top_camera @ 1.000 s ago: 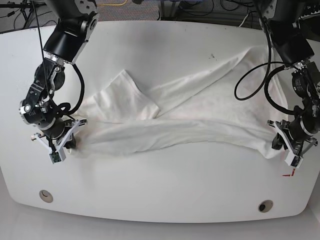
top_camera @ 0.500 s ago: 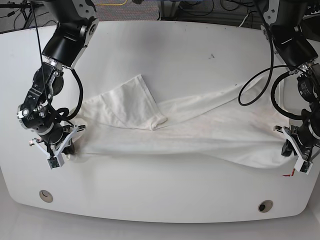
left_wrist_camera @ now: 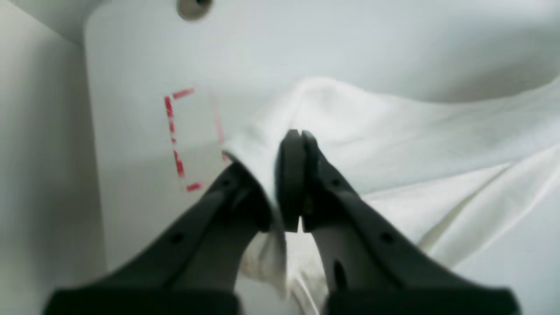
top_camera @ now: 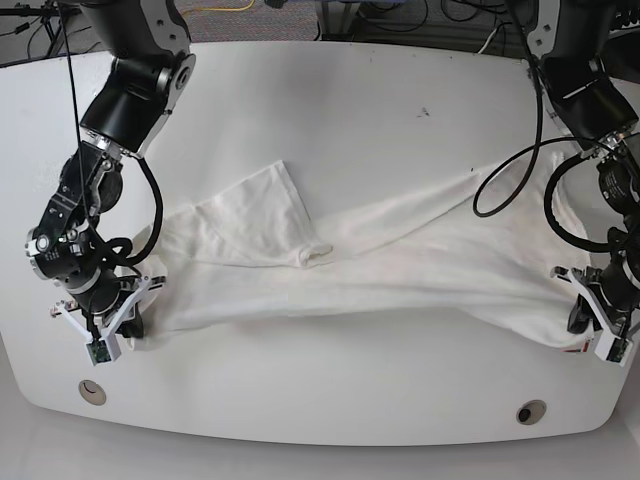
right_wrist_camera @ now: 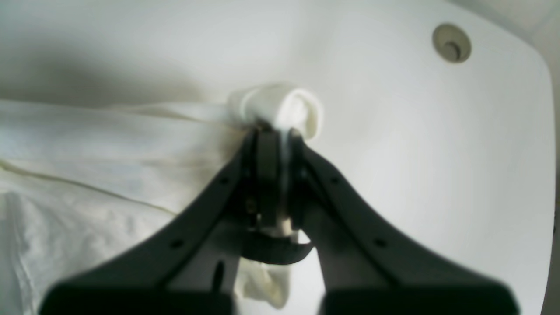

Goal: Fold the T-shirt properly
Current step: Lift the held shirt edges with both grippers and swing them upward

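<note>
Your base view shows the T-shirt [top_camera: 350, 275] stretched across the white surface [top_camera: 330, 400] between both arms, one sleeve folded over its middle. The wrist views show the grips most clearly: the left gripper [left_wrist_camera: 294, 136] has its jaws clamped on the shirt's edge beside the red dashed marks [left_wrist_camera: 175, 140]; the right gripper [right_wrist_camera: 275, 131] pinches a bunched corner
</note>
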You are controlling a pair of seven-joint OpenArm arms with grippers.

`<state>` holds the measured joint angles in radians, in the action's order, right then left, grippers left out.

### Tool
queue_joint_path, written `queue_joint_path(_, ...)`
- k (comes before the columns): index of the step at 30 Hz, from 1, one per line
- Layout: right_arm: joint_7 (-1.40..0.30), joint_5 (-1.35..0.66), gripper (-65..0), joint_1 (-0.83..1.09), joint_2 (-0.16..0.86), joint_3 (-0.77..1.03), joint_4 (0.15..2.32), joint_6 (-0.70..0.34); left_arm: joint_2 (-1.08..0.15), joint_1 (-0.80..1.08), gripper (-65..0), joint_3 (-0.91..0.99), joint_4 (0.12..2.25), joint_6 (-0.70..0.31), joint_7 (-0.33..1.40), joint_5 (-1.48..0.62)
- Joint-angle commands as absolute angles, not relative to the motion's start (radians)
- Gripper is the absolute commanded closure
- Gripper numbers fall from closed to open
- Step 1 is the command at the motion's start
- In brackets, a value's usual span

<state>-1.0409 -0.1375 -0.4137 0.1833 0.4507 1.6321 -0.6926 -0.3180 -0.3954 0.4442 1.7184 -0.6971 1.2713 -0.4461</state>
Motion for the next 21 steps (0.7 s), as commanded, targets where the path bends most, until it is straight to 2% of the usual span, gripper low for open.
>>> queue_joint_path(1, -1.013, -0.148, -3.0, -0.464, 0.2, 0.452, 1.647, -0.694, -0.331, -0.453, 0.0, 0.449, 1.744, -0.698, 1.248, -0.456)
queue_joint_path(8, -1.01, -0.15, -3.0, -0.527, 0.2, 0.45, 1.647, -0.696, -0.329, -0.539, 0.0, 0.449, 1.747, -0.694, 1.254, -0.455)
queue_joint_path(21, -1.01, -0.15, -3.0, -0.739, 0.2, 0.447, 1.647, -0.697, -0.329, -0.769, 0.0, 0.521, 1.741, -0.621, 1.305, -0.455)
